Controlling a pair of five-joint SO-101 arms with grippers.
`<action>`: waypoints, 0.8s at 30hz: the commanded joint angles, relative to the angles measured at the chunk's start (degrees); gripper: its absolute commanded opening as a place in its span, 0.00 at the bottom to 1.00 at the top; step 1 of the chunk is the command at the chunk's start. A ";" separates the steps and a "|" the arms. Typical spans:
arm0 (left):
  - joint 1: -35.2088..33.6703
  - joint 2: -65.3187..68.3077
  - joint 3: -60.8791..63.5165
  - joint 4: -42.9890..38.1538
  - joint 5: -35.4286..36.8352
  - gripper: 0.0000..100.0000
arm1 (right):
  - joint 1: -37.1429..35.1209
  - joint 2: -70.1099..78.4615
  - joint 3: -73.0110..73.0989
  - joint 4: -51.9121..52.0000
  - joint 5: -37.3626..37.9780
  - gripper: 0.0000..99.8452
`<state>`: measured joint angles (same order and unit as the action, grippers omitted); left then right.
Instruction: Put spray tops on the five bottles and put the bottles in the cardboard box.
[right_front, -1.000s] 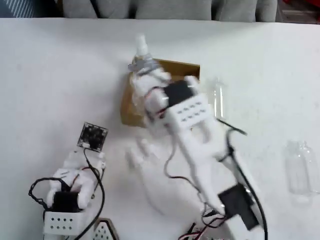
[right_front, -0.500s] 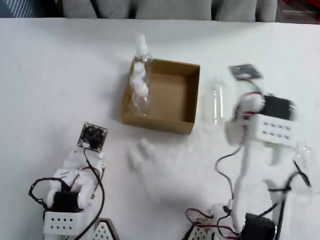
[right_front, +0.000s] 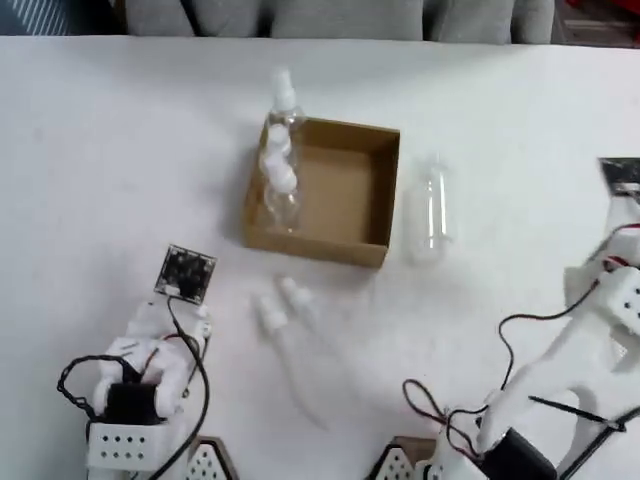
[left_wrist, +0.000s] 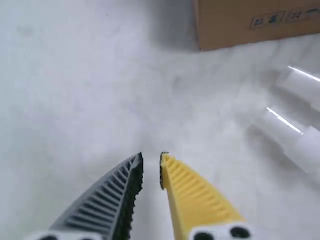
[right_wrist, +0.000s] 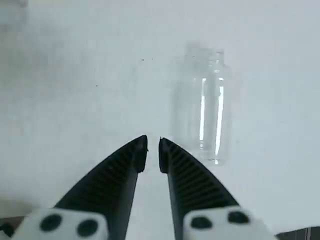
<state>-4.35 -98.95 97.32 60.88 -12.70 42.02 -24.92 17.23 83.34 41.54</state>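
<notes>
The cardboard box (right_front: 340, 190) is sitting near the middle of the surface (right_front: 120, 130), slightly toward the far edge. Three bottles with spray tops on are lying in line along its left wall: the nearer two are lying inside, and the farthest bottle (right_front: 284, 105) is poking out past the far wall. A bare bottle (right_front: 430, 215) is lying just beside the box's right wall. Two loose spray tops (right_front: 278, 303) are lying close together on the near side of the box. The left hand (left_wrist: 151, 157) is hovering toward the near left corner, narrow, its grey and yellow fingers nearly meeting and holding nothing. The right hand (right_wrist: 152, 141) is hanging by the right edge, equally narrow and empty, with another bare bottle (right_wrist: 205, 107) lying just beyond its tips.
</notes>
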 joint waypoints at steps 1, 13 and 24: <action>0.31 -0.92 0.00 0.44 -0.44 0.08 | 5.76 -1.63 0.00 -4.88 2.81 0.06; 0.31 -0.92 0.00 0.44 -0.44 0.08 | 9.27 14.46 3.16 -20.09 7.65 0.13; 0.31 -0.92 0.00 0.44 -0.44 0.08 | 6.11 21.58 3.08 -20.79 11.87 0.25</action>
<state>-4.35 -98.95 97.32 60.88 -12.79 49.23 -3.12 21.19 63.30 53.14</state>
